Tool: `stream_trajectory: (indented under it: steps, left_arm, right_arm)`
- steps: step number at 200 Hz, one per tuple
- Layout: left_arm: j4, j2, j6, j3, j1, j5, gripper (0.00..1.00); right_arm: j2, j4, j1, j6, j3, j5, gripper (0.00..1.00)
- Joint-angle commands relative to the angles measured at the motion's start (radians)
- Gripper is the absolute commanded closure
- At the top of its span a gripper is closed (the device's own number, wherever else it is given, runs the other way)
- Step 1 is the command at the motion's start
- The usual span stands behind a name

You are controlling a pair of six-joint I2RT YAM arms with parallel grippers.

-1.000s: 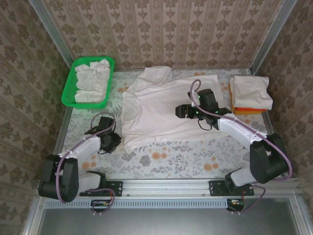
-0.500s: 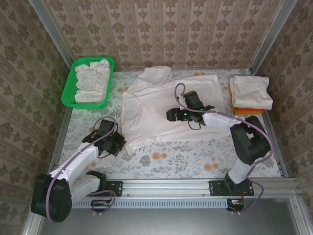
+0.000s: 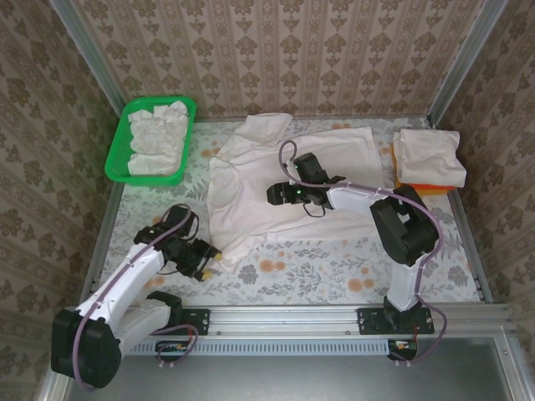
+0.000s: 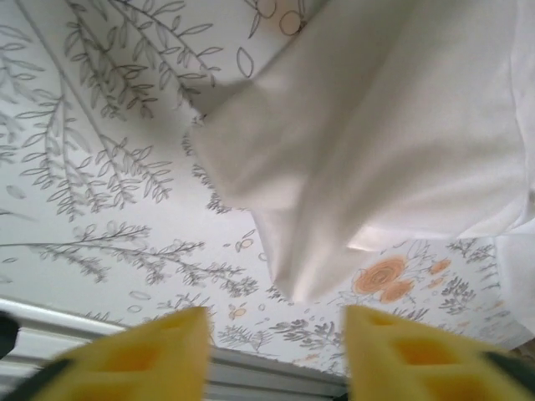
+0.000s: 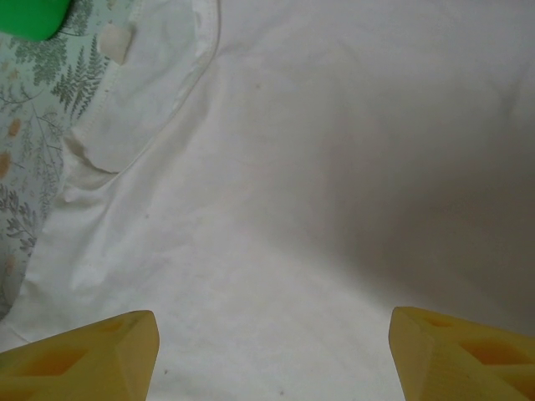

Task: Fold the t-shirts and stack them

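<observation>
An off-white t-shirt (image 3: 251,175) lies spread on the middle of the table, collar toward the left. My right gripper (image 3: 274,194) hovers over its middle, open; in the right wrist view the gripper (image 5: 272,355) has plain white cloth (image 5: 318,184) beneath it and nothing between the yellow fingers (image 5: 92,359). My left gripper (image 3: 207,259) sits at the shirt's near-left corner, open. In the left wrist view the left gripper (image 4: 276,355) faces that corner (image 4: 334,167), which lies just ahead of the yellow fingertips (image 4: 142,355) and apart from them. A folded off-white t-shirt (image 3: 429,154) rests on a folded orange one (image 3: 412,187) at the right.
A green mesh basket (image 3: 119,149) with crumpled white shirts (image 3: 159,138) stands at the back left; its corner (image 5: 29,17) shows in the right wrist view. The floral table cover (image 3: 318,271) lies bare along the near edge, before the metal rail (image 3: 284,316).
My left gripper has moved nearer and rightward along the shirt's near-left corner and its jaws have opened. The right gripper has slid leftward across the shirt, still open.
</observation>
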Motion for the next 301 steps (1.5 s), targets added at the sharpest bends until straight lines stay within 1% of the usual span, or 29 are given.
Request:
stream_trajectory:
  steps: [1, 12, 25, 47, 58, 68, 82, 86, 93, 113, 127, 135, 162, 176, 192, 219, 243, 267, 291, 301]
  left_arm:
    - [-0.138, 0.001, 0.058, 0.103, -0.008, -0.083, 0.25]
    - [-0.155, 0.011, 0.088, 0.143, -0.008, -0.131, 0.20]
    - [-0.117, 0.024, 0.144, 0.168, -0.009, -0.155, 0.17]
    - [0.036, 0.057, 0.329, 0.150, -0.019, -0.098, 0.17]
    - [0.072, 0.075, 0.375, 0.134, -0.034, -0.079, 0.16]
    - [0.090, 0.088, 0.386, 0.118, -0.058, -0.074, 0.15]
    - [0.116, 0.100, 0.349, 0.091, -0.087, -0.081, 0.15]
    - [0.130, 0.101, 0.336, 0.080, -0.122, -0.081, 0.15]
    - [0.162, 0.103, 0.304, 0.058, -0.146, -0.079, 0.16]
    - [0.271, 0.103, 0.215, -0.008, -0.189, -0.067, 0.20]
    - [0.305, 0.103, 0.180, -0.033, -0.214, -0.083, 0.22]
    - [0.307, 0.104, 0.167, -0.040, -0.221, -0.096, 0.24]
    - [0.354, 0.094, 0.130, -0.075, -0.226, -0.108, 0.27]
    - [0.408, 0.080, 0.100, -0.098, -0.226, -0.110, 0.33]
    - [0.437, 0.073, 0.078, -0.110, -0.228, -0.112, 0.38]
    - [0.407, 0.074, 0.071, -0.123, -0.248, -0.119, 0.37]
    - [0.424, 0.057, 0.041, -0.150, -0.301, -0.140, 0.36]
    - [0.405, 0.047, 0.047, -0.163, -0.348, -0.173, 0.35]
    - [0.458, 0.048, 0.044, -0.196, -0.359, -0.183, 0.36]
    - [0.480, 0.054, 0.045, -0.204, -0.359, -0.191, 0.38]
  right_arm:
    - [0.019, -0.014, 0.004, 0.007, 0.025, -0.002, 0.26]
    - [0.009, -0.030, 0.005, 0.002, 0.020, 0.011, 0.26]
    - [-0.012, -0.035, 0.003, 0.001, 0.001, 0.025, 0.26]
    - [-0.055, -0.036, -0.002, 0.006, -0.038, 0.045, 0.26]
    - [-0.076, -0.041, -0.007, 0.010, -0.058, 0.053, 0.26]
    - [-0.092, -0.047, -0.011, 0.010, -0.072, 0.059, 0.26]
    - [-0.111, -0.058, -0.019, 0.011, -0.084, 0.074, 0.26]
    - [-0.116, -0.061, -0.020, 0.012, -0.087, 0.076, 0.26]
    - [-0.122, -0.063, -0.023, 0.009, -0.091, 0.080, 0.26]
    - [-0.134, -0.065, -0.024, 0.011, -0.099, 0.091, 0.26]
    - [-0.139, -0.065, -0.025, 0.017, -0.102, 0.095, 0.26]
    - [-0.141, -0.063, -0.025, 0.019, -0.106, 0.096, 0.26]
    - [-0.147, -0.053, -0.026, 0.024, -0.119, 0.101, 0.26]
    - [-0.143, -0.050, -0.027, 0.027, -0.121, 0.101, 0.26]
    - [-0.142, -0.049, -0.028, 0.033, -0.122, 0.102, 0.26]
    - [-0.149, -0.043, -0.028, 0.036, -0.130, 0.104, 0.26]
    - [-0.150, -0.043, -0.031, 0.034, -0.130, 0.104, 0.26]
    - [-0.153, -0.027, -0.032, 0.042, -0.142, 0.102, 0.26]
    - [-0.147, -0.012, -0.032, 0.053, -0.151, 0.094, 0.26]
    - [-0.145, -0.006, -0.032, 0.058, -0.153, 0.091, 0.27]
